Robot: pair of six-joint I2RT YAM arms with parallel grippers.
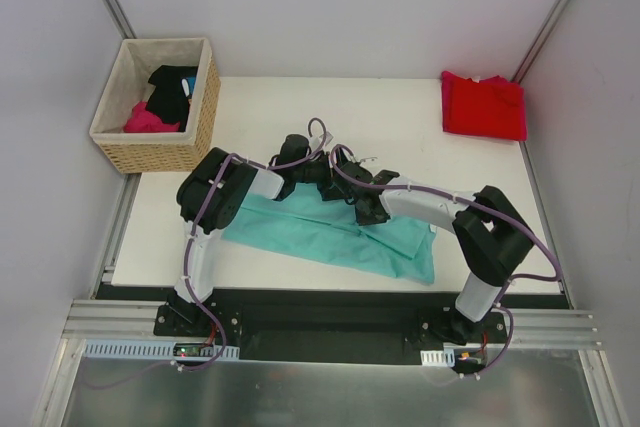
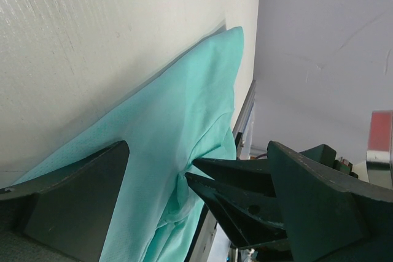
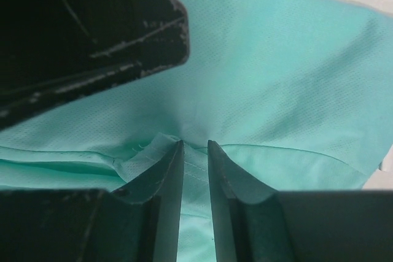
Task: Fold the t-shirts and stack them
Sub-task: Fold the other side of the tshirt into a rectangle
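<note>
The teal t-shirt [image 1: 330, 237] lies flattened in a long band across the near middle of the white table [image 1: 400, 127]. The red t-shirt [image 1: 484, 105] sits folded at the back right corner. Both grippers meet at the teal shirt's far edge. My right gripper [image 3: 194, 145] is nearly closed, with its fingers closing on the shirt's stitched hem [image 3: 195, 170] and the cloth bunched at its tips. My left gripper [image 2: 196, 200] stands wide open over the teal t-shirt [image 2: 178, 115]. The right gripper's two dark fingers [image 2: 245, 194] reach in between its jaws.
A wicker basket [image 1: 195, 142] at the back left holds a black garment [image 1: 172, 87] and a magenta-pink garment [image 1: 150, 119]. Grey walls close in the table on three sides. A metal rail [image 1: 330, 332] runs along the near edge.
</note>
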